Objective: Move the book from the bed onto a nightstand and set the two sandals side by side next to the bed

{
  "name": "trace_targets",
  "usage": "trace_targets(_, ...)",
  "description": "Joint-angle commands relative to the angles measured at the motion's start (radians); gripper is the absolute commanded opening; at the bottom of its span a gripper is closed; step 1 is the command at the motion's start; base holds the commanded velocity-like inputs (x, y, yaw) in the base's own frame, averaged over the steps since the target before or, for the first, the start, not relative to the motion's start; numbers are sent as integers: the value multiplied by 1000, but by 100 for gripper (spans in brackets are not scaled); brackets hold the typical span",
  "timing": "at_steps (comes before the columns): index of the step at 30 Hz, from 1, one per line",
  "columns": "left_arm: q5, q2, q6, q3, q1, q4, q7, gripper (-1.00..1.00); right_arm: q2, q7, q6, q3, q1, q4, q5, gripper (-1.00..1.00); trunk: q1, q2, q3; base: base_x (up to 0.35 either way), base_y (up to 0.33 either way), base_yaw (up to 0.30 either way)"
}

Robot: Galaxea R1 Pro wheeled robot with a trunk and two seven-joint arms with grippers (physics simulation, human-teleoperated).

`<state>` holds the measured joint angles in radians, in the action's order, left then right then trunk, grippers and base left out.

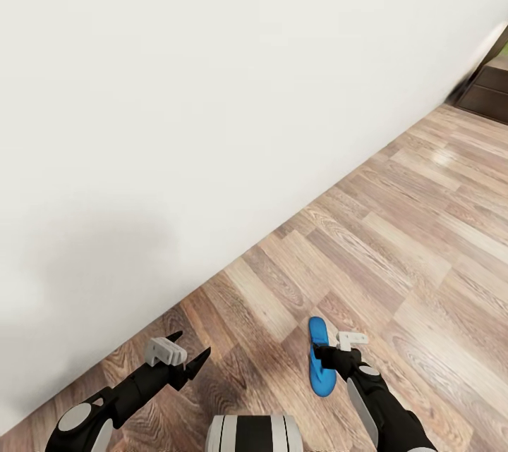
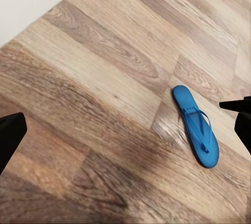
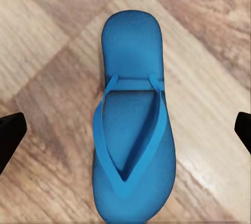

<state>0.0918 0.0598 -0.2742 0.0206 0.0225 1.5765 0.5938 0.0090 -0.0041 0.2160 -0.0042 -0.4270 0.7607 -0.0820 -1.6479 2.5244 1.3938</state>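
Your right gripper (image 1: 331, 347) hangs just above a blue sandal (image 1: 319, 366) lying flat on the wood-plank floor (image 1: 395, 240), near the robot's base and a little right of centre; its fingers are spread wide, either side of the sandal, holding nothing. Your left gripper (image 1: 189, 353), to the left, is likewise spread and empty. A white wall (image 1: 176, 99) runs along the left. A dark cabinet (image 1: 490, 89) stands at far right.
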Motion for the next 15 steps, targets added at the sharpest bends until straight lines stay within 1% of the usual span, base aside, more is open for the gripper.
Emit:
trace_targets(1, 10, 0, -10, 1, 0, 0, 3, 100, 0, 0, 5, 0, 0, 2, -9, 100, 0, 1, 5, 0, 0, 0)
trace_targets(15, 10, 0, -10, 1, 0, 1, 3, 100, 0, 0, 5, 0, 0, 2, -9, 100, -7, 4, 59, 0, 0, 0)
